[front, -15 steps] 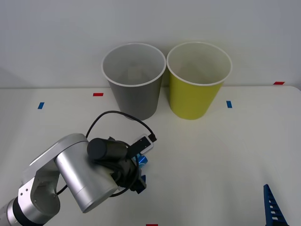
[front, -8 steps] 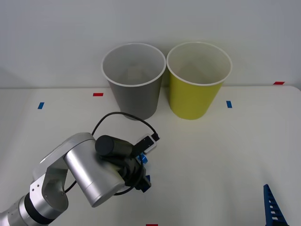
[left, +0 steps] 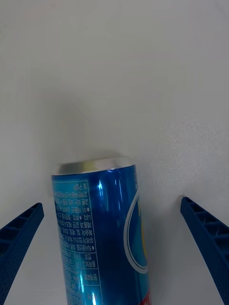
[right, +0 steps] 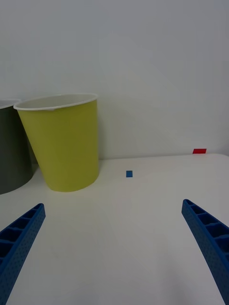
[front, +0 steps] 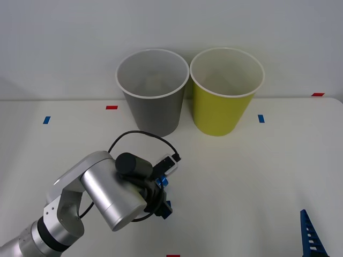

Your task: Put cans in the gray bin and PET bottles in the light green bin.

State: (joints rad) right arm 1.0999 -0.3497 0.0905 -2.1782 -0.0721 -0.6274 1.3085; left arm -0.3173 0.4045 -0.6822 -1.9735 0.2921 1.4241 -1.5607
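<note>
Left end effector (left: 114, 257): spread wide, one blue ribbed finger (left: 19, 238) at each side of the can, neither touching it – nothing gripped.
Can (left: 102, 233): blue, silver end, white print on its side; lying on the white worktop (front: 257, 171) between the left fingers, closer to one finger than the other, gap visible on both sides.
Left arm (front: 102, 195): silver forearm reaching forward over the near-left part of the worktop, wrist bent down, black cable looped over it; blue fingertips showing just beyond the wrist in the front view, can partly hidden beneath.
Right end effector (right: 114, 248): splayed apart, empty – fingers high over the near-right worktop, aimed toward the bins; one blue finger (front: 310, 235) at the lower right edge of the front view.
Gray bin (front: 153, 110): upright at the far side of the worktop, white rim, well apart from the left end effector.
Light green bin (front: 222, 110): upright just beside the gray bin, on its right.
Tape marks (front: 111, 107): small red and blue pieces on the worktop near the bins.
</note>
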